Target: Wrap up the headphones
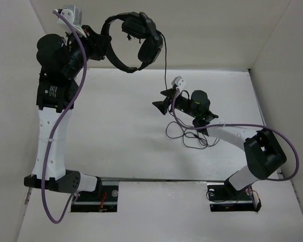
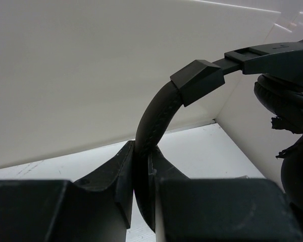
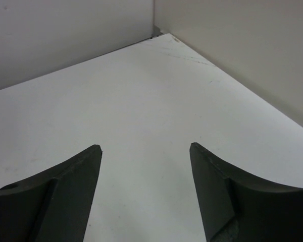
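Looking down from the top camera, I have the left gripper [image 1: 105, 43] raised at the far left, clamped shut on the headphones [image 1: 122, 64] by their thin band. My left wrist view confirms it: the band [image 2: 159, 116] rises straight out from between the two fingers [image 2: 122, 176], pinched there with no gap on either side, then curves off to the right into its slider and the padded earcup [image 2: 283, 98]. The whole headset hangs in the air, off the table [image 1: 116, 126], close to the far wall. The earcup [image 1: 150, 48] sits to the right of the pincer.

From that earcup the thin black cable [image 1: 165, 65] drops toward the middle of the table. The rest of it lies in loose loops [image 1: 188, 137] on the surface, right of centre, partly under the right arm's forearm. I cannot make out the plugs.

The right gripper [image 1: 160, 99] sits well above the table, right of centre, pointing left, well apart from the headset. Its wrist view shows the fingers [image 3: 76, 186] spread wide with only bare table between them, so it holds nothing. From above, the hanging cable comes down just on its far side. I cannot tell whether it touches the pincer.
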`<state>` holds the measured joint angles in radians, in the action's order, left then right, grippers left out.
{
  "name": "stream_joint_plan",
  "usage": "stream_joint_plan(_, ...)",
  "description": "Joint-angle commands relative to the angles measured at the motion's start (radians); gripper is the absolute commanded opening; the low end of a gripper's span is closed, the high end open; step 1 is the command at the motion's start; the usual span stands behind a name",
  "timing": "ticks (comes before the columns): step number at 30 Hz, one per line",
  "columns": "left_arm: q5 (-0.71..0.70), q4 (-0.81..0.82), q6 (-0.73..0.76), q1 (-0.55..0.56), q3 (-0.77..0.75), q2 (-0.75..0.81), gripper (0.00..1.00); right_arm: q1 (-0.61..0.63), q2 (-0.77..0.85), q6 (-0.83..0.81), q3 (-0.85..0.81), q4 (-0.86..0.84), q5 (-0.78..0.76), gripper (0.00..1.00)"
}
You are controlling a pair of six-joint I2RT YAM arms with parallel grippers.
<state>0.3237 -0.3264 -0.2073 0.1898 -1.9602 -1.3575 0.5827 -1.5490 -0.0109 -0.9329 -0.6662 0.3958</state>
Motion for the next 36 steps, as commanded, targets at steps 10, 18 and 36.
stream_joint_plan(10,0.02,0.101,-0.075,-0.056,-0.051,0.001,0.0,-0.001,0.105,0.037,0.057,-0.018,0.152,0.63)
stream_joint_plan(18,0.02,0.107,-0.072,-0.042,0.029,0.009,0.0,0.001,0.119,0.063,0.02,0.04,0.17,0.9)
stream_joint_plan(36,0.015,0.115,-0.044,-0.008,0.181,0.031,0.0,0.071,0.026,-0.199,-0.109,0.171,-0.004,0.99)
